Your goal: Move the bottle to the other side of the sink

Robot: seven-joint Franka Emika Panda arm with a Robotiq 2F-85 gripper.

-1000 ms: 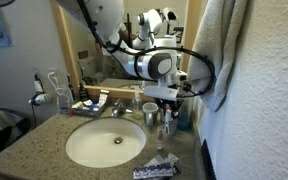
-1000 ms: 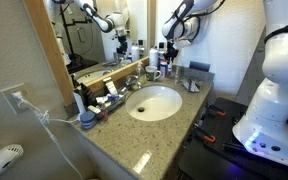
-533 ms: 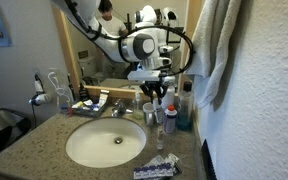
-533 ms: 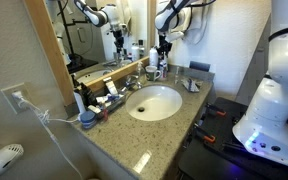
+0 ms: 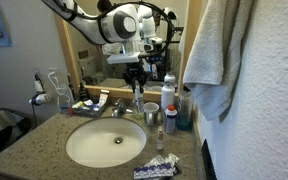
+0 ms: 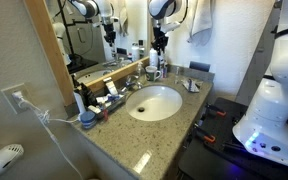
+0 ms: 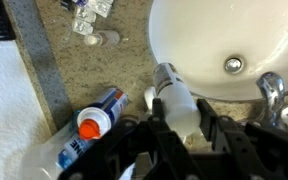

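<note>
In the wrist view my gripper [image 7: 181, 106] is shut on a white bottle [image 7: 169, 80], one finger on each side of its body. The bottle hangs over the counter by the rim of the white oval sink [image 7: 234, 35]. In both exterior views the gripper [image 5: 137, 80] [image 6: 159, 43] is raised above the counter behind the sink [image 5: 104, 143] [image 6: 154, 103], near the chrome faucet [image 5: 117, 109]. The bottle is too small to make out clearly in the exterior views.
A blue can with an orange cap [image 7: 94, 125] stands on the counter beside the held bottle. A cup [image 5: 150, 111], a clear bottle [image 5: 170, 119] and a blue bottle [image 5: 184, 116] stand to one side of the sink. A blister pack [image 5: 156, 167] lies near the counter's front edge. A towel [image 5: 214, 60] hangs on the wall.
The arm has swung from the cluster of bottles beside the sink toward the faucet and risen, with the white bottle in the gripper.
</note>
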